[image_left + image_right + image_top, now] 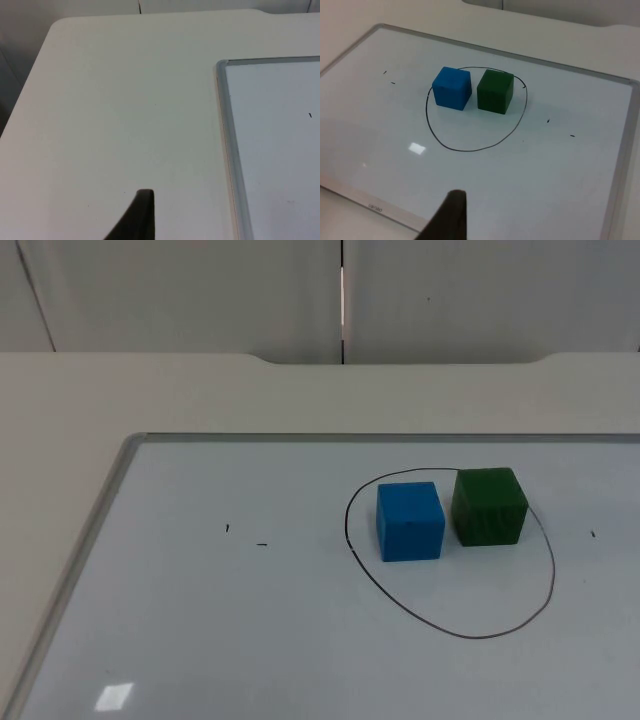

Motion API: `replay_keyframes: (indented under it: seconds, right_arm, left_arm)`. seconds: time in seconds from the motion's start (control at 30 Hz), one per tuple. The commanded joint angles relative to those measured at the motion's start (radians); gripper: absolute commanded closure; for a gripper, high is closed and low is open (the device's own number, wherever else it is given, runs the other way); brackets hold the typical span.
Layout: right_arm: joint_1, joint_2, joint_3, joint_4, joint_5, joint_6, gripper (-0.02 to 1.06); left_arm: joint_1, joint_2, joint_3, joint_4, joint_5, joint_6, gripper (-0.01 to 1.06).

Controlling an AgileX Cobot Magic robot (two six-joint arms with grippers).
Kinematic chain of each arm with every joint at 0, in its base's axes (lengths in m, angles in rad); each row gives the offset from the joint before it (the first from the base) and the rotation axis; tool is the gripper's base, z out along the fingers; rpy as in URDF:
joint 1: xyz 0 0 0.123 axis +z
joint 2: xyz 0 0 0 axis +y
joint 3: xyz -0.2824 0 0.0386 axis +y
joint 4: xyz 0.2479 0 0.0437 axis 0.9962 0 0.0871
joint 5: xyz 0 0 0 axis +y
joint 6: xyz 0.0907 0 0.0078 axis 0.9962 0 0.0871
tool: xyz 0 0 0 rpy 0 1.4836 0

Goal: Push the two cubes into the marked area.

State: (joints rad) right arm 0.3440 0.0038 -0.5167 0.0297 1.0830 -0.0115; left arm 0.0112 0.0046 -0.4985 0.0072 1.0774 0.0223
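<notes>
The left gripper point(142, 220) hangs over bare table point(125, 100) beside the whiteboard's point(270, 130) metal edge; whether it is released or clenched cannot be told. The right gripper point(451, 217) looks across the board from its near edge, well apart from the cubes; its state cannot be told either.

Both cubes sit inside the drawn ring point(470, 632): the blue cube point(410, 521) near the ring's left side, the green cube point(488, 506) just beside it, close to the line at the far right. By this, the pushing looks done, and both arms wait. At most, the next move is a small nudge of green inward, if it overlaps the line.

The 2 cubes are matte, sharp-edged blocks; the board is glossy, with a thin, uneven oval.
</notes>
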Motion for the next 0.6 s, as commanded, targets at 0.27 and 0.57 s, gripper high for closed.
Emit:
replay_keyframes:
  seconds: [0.27, 0.57]
  right_arm:
    - [0.0, -0.004, 0.001, -0.002, -0.005, -0.005, -0.01]
    - [-0.119, -0.004, 0.001, -0.001, -0.005, -0.005, -0.01]
  left_arm:
    - [0.003, -0.005, 0.004, 0.001, -0.002, -0.004, 0.0]
    - [0.003, -0.005, 0.004, 0.001, -0.002, -0.004, 0.0]
